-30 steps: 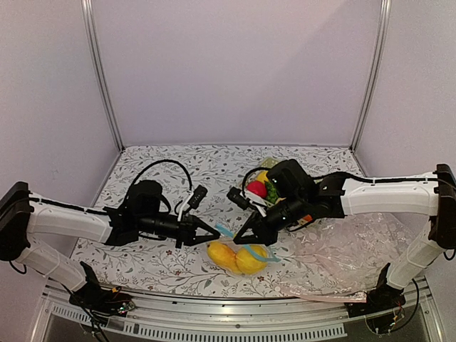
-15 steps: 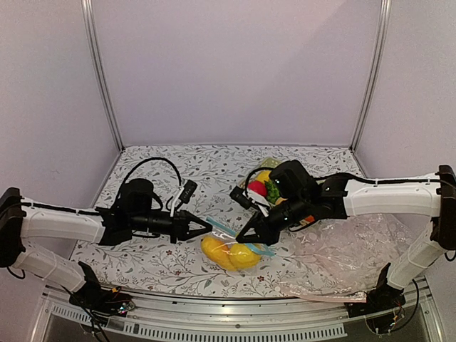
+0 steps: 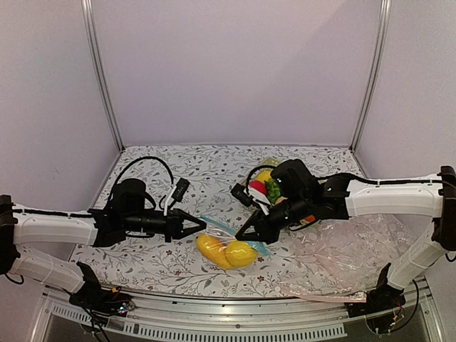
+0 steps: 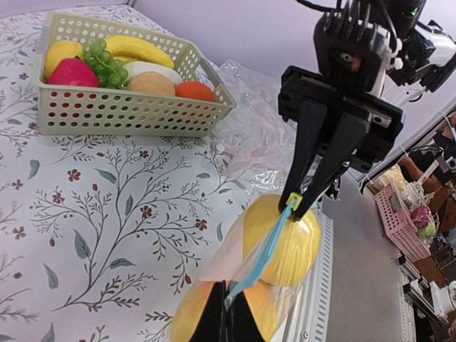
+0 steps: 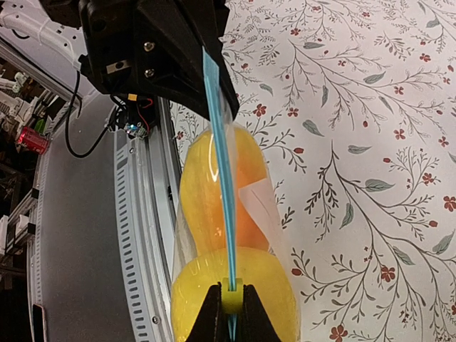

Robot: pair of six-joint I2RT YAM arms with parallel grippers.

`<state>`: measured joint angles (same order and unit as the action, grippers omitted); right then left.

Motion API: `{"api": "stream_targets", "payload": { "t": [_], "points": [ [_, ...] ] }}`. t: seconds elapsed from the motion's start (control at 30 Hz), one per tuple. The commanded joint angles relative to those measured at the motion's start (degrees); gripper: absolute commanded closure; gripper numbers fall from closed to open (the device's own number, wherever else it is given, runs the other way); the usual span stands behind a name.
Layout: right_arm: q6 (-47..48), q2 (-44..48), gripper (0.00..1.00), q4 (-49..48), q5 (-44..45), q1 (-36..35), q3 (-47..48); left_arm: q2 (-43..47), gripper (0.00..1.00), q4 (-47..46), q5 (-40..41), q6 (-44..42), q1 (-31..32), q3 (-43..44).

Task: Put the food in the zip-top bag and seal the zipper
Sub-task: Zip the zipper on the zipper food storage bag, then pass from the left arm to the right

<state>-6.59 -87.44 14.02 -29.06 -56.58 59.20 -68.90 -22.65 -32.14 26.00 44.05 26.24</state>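
Note:
The zip-top bag hangs between my two grippers just above the table, near its front edge. Both fruits are inside it: the bright yellow one on the right, the longer orange-yellow one on the left. The light blue zipper runs taut between the grippers. My left gripper is shut on the zipper's left end. My right gripper is shut on the zipper's small yellow slider. The strip runs straight from the slider to the left fingers.
A pale green basket with several other toy fruits stands behind the right gripper. A large pinkish clear plastic sheet lies at the front right. The metal front rail is just below the bag.
My left gripper has drawn back to the left, pulling the bag left and stretching the zipper taut. The right gripper has stayed nearly in place on the slider.

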Motion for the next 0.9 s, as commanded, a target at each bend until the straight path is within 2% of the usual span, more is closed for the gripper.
{"api": "stream_targets", "payload": {
  "t": [0.0,0.1,0.2,0.37,0.5,0.73,0.87],
  "points": [
    [-0.3,1.8,0.99,6.8,-0.1,0.2,-1.9,1.2,1.00,3.6,4.9,-0.3,-3.3,-1.7],
    [-1.0,1.9,0.98,6.8,0.0,0.3,-1.7,0.9,1.00,2.9,1.8,-0.6,-3.3,-1.2],
    [-2.7,1.9,0.84,5.5,-0.1,0.3,-1.0,-0.9,1.00,-0.3,-3.7,0.1,-3.1,-0.9],
    [-5.6,0.7,0.37,0.5,0.1,0.3,-2.2,-4.9,1.00,-3.8,-7.9,0.4,-2.0,-0.1],
    [-7.0,-0.9,0.22,-3.1,0.0,0.2,-4.1,-7.2,1.00,-4.6,-8.1,0.0,-1.4,0.1],
    [-7.1,-1.4,0.11,-5.2,7.4,-0.9,-8.0,-7.0,1.00,-0.2,-2.9,-1.4,-1.5,0.8],
    [-7.1,-0.6,0.11,-6.2,9.9,-1.9,-9.4,-6.6,1.00,0.2,-2.7,-1.5,-1.6,0.7]
  ]
}}
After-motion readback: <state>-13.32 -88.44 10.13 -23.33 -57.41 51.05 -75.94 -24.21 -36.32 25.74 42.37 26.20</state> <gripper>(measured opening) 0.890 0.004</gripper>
